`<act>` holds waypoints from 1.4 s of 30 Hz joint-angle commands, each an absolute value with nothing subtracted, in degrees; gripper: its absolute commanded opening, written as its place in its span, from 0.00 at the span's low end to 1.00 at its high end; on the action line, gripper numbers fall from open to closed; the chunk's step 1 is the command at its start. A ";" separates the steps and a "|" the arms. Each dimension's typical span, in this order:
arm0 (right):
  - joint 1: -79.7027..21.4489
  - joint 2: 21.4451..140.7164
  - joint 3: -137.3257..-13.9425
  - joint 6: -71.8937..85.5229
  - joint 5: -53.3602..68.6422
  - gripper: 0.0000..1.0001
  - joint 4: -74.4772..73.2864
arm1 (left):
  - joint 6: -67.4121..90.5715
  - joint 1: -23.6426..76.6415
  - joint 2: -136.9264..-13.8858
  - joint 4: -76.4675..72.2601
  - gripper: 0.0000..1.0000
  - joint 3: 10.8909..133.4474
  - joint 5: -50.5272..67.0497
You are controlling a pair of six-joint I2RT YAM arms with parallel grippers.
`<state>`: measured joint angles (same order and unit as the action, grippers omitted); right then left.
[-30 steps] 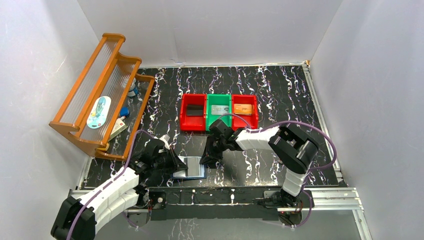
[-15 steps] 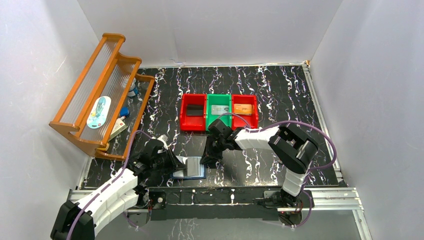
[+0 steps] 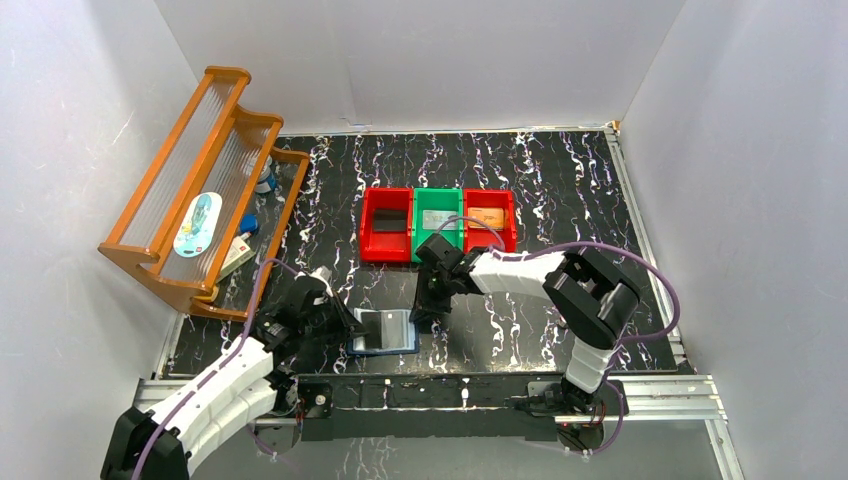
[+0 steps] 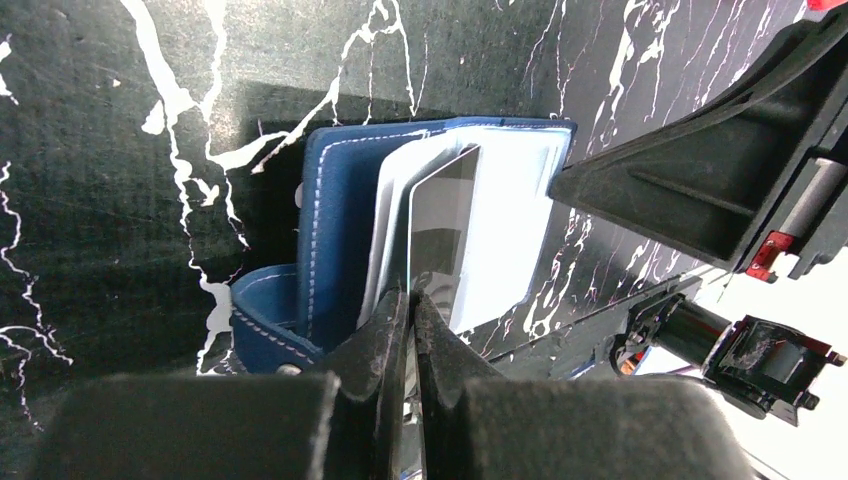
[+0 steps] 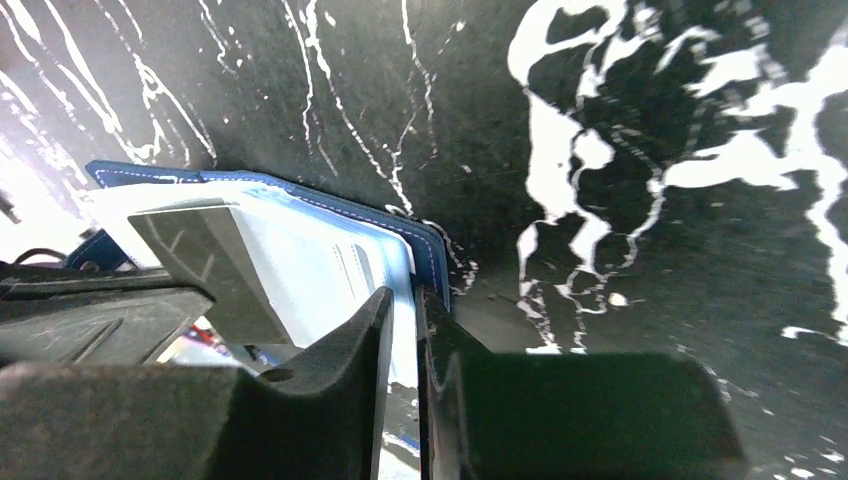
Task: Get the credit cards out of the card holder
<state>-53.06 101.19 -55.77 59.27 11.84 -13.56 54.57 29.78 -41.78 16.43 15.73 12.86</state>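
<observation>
Pinching the dark credit card point(image 4: 445, 225) in my left end effector point(image 4: 412, 310), closed tight, to pull it from the card holder point(image 4: 335, 210) lying open on the surface point(image 4: 100, 200); my right end effector point(image 5: 403, 320) clamps narrow on the holder's edge to anchor it.

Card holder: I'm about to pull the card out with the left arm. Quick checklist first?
1. Left end effector shut on the credit card's near edge: ok.
2. Credit card standing out from the pale sleeves where gripped: ok.
3. Right end effector clamped on the card holder's right-hand edge, anchoring it: ok.
4. Card holder lying open on the table: ok.
5. Only one card in the left grip: cannot tell.
</observation>
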 commanded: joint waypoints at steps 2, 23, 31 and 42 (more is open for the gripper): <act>-52.05 98.29 -57.78 51.52 1.40 0.26 -23.37 | 52.27 29.52 -43.50 15.46 0.00 17.17 15.68; -55.52 106.39 -55.25 58.87 21.10 0.43 -2.82 | 51.00 29.53 -47.09 10.42 0.00 17.46 19.72; -55.52 107.21 -52.14 61.49 22.18 0.40 0.83 | 51.73 29.53 -49.38 2.50 0.11 16.44 26.45; -55.46 106.65 -51.77 61.88 21.47 0.37 0.97 | 48.37 29.50 -55.82 8.00 0.01 19.54 23.79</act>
